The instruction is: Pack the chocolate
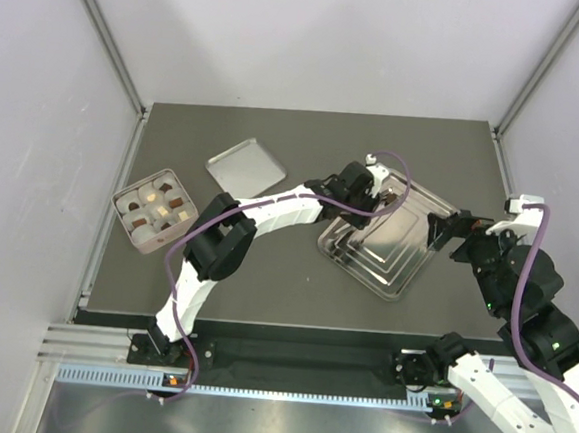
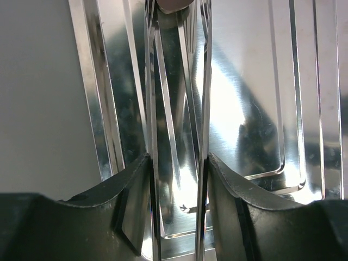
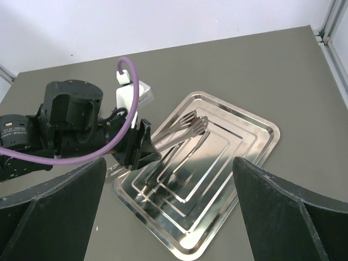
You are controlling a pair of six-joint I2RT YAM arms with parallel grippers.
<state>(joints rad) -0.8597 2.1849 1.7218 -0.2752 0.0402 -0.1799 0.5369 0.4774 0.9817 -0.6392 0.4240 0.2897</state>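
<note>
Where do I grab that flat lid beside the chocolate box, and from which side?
Probably pinch the lid at its near rim, coming straight down: it lies flat on the table, so only the thin edge offers a grip.

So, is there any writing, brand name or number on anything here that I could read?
None can be read. The steel tray, the tongs in the left tool, the tin of chocolate and its lid show no print.

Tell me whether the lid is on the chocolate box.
No, the lid lies on the table beside the open box.
</note>
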